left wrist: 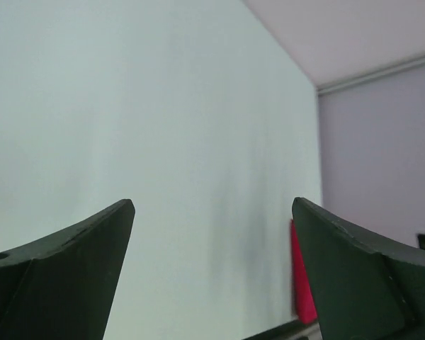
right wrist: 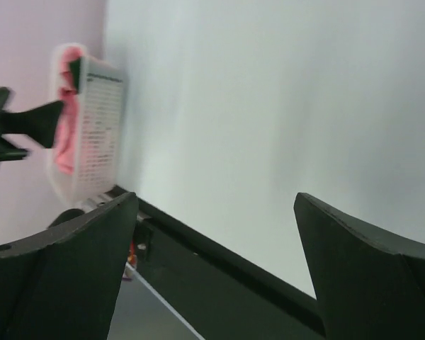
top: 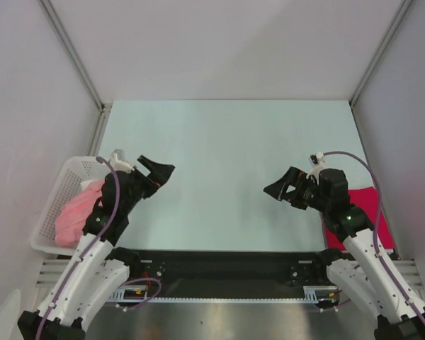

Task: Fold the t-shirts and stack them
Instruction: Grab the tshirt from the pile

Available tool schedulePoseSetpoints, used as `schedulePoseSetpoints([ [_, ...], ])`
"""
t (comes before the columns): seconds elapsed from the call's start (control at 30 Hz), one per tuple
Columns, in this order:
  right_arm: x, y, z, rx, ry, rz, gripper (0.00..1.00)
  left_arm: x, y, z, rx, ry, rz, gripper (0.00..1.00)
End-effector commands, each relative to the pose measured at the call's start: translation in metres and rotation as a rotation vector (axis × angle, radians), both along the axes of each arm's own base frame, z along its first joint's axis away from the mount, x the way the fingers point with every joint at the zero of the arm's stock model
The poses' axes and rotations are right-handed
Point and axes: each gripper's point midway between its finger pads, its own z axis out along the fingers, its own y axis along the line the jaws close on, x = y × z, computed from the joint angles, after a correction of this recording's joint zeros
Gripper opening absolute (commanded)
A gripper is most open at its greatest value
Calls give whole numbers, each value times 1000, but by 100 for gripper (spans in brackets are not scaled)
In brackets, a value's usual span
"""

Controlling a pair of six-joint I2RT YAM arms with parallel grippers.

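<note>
Three walls (top: pixel 234 42) enclose the table (top: pixel 227 163) bearing a magenta t-shirt (top: pixel 366 203).

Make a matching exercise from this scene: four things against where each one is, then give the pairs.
1. pink t-shirt
2. magenta t-shirt
3. white basket
4. left hand

A. lying at the table's right edge
B. open above the table, empty
C. bunched inside the basket
D. at the table's left edge

Pairs: 1-C, 2-A, 3-D, 4-B

Soft salmon-pink cloth t-shirt (top: pixel 74 216) and magenta-red cloth t-shirt (top: pixel 370 202); white plastic lattice basket (top: pixel 51 204); smooth, matt surface (top: pixel 219 156).
</note>
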Motion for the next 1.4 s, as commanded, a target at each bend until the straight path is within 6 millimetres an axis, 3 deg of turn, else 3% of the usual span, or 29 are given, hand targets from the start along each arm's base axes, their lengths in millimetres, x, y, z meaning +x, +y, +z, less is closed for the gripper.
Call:
schedulePoseSetpoints([
  [0.0,7,-38,-9,-228,88,-140,100,8,39,-1,209,138,162,100],
  [0.1,3,-57,-5,-281,163,-224,100,11,68,11,284,155,294,100],
  [0.2,3,-73,11,-280,162,-302,100,19,75,46,349,54,273,100],
  [0.23,3,-78,18,-255,146,-332,100,28,74,70,384,-30,248,100],
  [0.27,5,-78,22,-242,123,-321,100,31,78,74,449,-43,245,100],
  [0.33,12,-71,36,-174,98,-287,97,37,109,78,538,50,376,100],
  [0.4,13,-62,36,-152,132,-225,93,32,142,74,566,194,525,100],
  [0.43,13,-59,36,-148,151,-208,92,28,161,65,627,328,593,100],
  [0.5,15,-50,33,-143,207,-152,88,27,185,60,616,431,679,100],
  [0.57,17,-45,32,-161,219,-124,88,24,196,39,623,561,708,100],
  [0.6,19,-44,32,-172,219,-120,88,16,217,33,607,619,787,100],
  [0.8,28,-28,41,-219,205,-48,88,-35,260,-41,454,931,941,100],
  [0.87,30,-25,43,-220,204,-38,88,-36,271,-45,489,925,972,100],
  [1.0,30,-22,40,-222,209,-27,88,-42,275,-45,483,919,1020,100],
  [1.07,28,-22,39,-214,211,-29,88,-43,274,-54,458,914,1009,100],
  [1.2,28,-24,42,-212,196,-38,88,-68,280,-79,392,1005,1041,93],
  [1.37,26,-27,38,-200,211,-55,88,-82,273,-89,326,1014,1071,91],
])
